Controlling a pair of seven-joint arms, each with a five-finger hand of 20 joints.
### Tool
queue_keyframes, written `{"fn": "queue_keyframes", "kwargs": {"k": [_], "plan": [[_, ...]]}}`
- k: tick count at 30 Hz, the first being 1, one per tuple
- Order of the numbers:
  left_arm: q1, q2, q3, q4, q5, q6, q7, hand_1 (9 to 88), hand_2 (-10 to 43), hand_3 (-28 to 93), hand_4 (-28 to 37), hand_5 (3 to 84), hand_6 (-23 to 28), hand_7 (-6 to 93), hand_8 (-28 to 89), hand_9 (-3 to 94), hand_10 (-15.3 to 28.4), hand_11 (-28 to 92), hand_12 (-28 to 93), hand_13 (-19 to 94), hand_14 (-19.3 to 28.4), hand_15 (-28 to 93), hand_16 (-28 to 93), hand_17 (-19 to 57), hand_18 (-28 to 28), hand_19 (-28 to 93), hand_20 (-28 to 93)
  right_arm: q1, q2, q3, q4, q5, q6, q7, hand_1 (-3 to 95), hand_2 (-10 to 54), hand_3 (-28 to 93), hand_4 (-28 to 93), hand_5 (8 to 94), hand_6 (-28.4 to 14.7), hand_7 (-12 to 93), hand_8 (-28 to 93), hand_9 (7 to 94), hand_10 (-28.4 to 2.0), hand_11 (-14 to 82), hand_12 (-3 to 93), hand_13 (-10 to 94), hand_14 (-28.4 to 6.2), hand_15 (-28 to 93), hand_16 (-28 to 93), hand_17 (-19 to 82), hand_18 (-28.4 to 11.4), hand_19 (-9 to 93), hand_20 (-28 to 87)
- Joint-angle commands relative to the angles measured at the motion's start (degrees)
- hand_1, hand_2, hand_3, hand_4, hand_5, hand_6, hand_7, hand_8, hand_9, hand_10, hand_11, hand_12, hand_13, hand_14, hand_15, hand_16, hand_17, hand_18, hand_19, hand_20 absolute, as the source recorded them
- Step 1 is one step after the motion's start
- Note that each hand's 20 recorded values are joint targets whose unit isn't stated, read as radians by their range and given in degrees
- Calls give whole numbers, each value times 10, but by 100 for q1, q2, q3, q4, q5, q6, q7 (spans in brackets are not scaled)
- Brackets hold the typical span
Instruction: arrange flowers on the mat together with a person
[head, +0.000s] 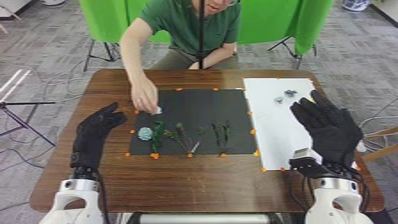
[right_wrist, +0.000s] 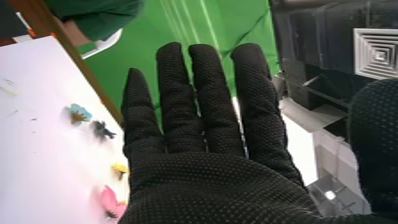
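Note:
In the head view the robot's right hand (head: 327, 122) is over the right edge of the white sheet, fingers straight, holding nothing. The robot's left hand (head: 99, 125) stays left of the dark mat (head: 191, 102), its fingers relaxed. A person's hand (head: 145, 97) is at the mat's upper left, at a pale flower (head: 157, 110). On the mat lie a light blue flower (head: 145, 133) and several green stems (head: 179, 135). In the right wrist view the right hand (right_wrist: 213, 185) has straight fingers; beside it a blue flower (right_wrist: 79, 114), a dark flower (right_wrist: 103, 130), a yellow one (right_wrist: 120, 169) and a pink one (right_wrist: 108, 202) lie on white.
A white sheet (head: 271, 125) lies right of the mat on the brown table (head: 169, 180), with small flowers (head: 290, 93) near its far end. Orange tape pieces mark the edges of mat and sheet. The person sits at the far edge.

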Motion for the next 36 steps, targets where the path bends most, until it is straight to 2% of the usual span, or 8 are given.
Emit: {"fn": "queue_keyframes", "kwargs": {"k": [1,4,7,18,25,29,32,36], "plan": [[13,-53,-37,11,0,14,-43,250,-10,658,-221,462,51,132,-57,468,136,200,145,385,193,236,22,64,155,122,181,-3,16,-43,-38,-8,75,-52,61,54,812,-173,522,10,152,-92,549,-142,77,165,440,-133,148,217,216,-151,102,331],[53,-85,-55,-2,-14,38,-59,250,-10,658,-221,462,50,132,-56,468,136,201,145,385,193,236,22,64,156,123,182,-9,-11,-70,-46,7,108,-35,61,53,813,-174,523,10,153,-93,551,-142,77,167,442,-133,147,219,215,-152,105,331],[89,-87,-99,-33,19,-58,-109,249,-11,659,-220,462,50,132,-56,469,136,200,145,385,193,235,22,63,156,122,182,-34,-7,-59,-67,2,96,-39,62,53,815,-174,524,11,155,-94,555,-142,77,169,444,-133,148,220,215,-151,107,331],[89,-84,-81,-29,10,-35,-118,249,-9,656,-220,461,49,133,-57,467,135,199,146,382,193,234,23,63,155,121,182,-65,26,-144,-96,-82,386,-136,71,40,820,-172,528,12,164,-95,556,-142,78,179,437,-124,145,225,217,-149,122,336],[189,-102,-135,-87,3,53,-154,248,-9,657,-220,461,50,133,-57,468,135,200,146,383,193,235,23,63,155,120,182,324,497,204,-111,-1450,916,-275,119,2,806,-174,534,11,178,-99,555,-140,84,189,450,-118,150,230,218,-145,148,356],[135,-72,-91,-59,6,19,-180,249,-9,657,-220,461,50,133,-57,467,135,199,146,383,193,236,23,63,154,120,182,960,1149,517,5,-3818,1493,754,169,-35,790,-173,538,9,190,-99,553,-139,95,196,475,-119,157,236,225,-143,199,383],[136,-70,-71,-78,29,40,-176,249,-8,656,-220,461,50,133,-56,467,135,199,146,383,193,236,23,63,154,120,182,1623,1874,458,592,-5571,1764,1184,231,-81,767,-166,538,4,192,-98,548,-144,111,200,506,-125,169,260,246,-140,283,413],[183,-60,-63,-105,27,118,-146,249,-9,656,-219,461,50,133,-56,467,135,199,146,383,193,237,23,62,155,122,183,2215,2463,403,885,-6945,570,2217,290,-95,758,-183,521,-9,191,-93,497,-149,134,220,555,-127,366,261,281,-156,475,450]]}}
